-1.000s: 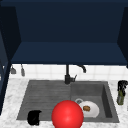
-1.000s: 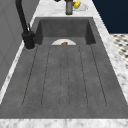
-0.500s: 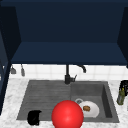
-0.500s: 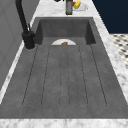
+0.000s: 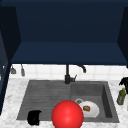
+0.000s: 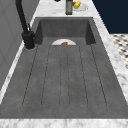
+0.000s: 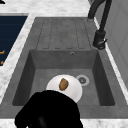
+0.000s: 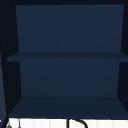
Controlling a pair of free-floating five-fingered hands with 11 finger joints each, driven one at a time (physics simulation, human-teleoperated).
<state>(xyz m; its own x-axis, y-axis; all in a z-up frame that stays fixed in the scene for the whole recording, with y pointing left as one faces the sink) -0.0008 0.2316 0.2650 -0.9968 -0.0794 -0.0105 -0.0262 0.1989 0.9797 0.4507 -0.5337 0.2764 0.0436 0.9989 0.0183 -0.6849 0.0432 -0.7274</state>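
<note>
At sink's front edge — left hand [image 5: 34,117] by red ball [image 5: 67,115] | right hand [image 5: 124,82] above bottle [image 5: 121,96] | fingers: cannot tell

Sink [image 5: 45,100] set in worktop [image 5: 10,97]: drainboard left, basin right. Tap [image 5: 67,75] behind, at the middle. Plate [image 5: 91,110] in basin beside drain [image 5: 79,101], food piece [image 5: 86,108] on it. Ball [image 5: 67,115] at front edge, left hand [image 5: 34,117] to its left. Bottle [image 5: 121,96] on worktop right of basin, right hand [image 5: 124,82] just behind it.
</note>
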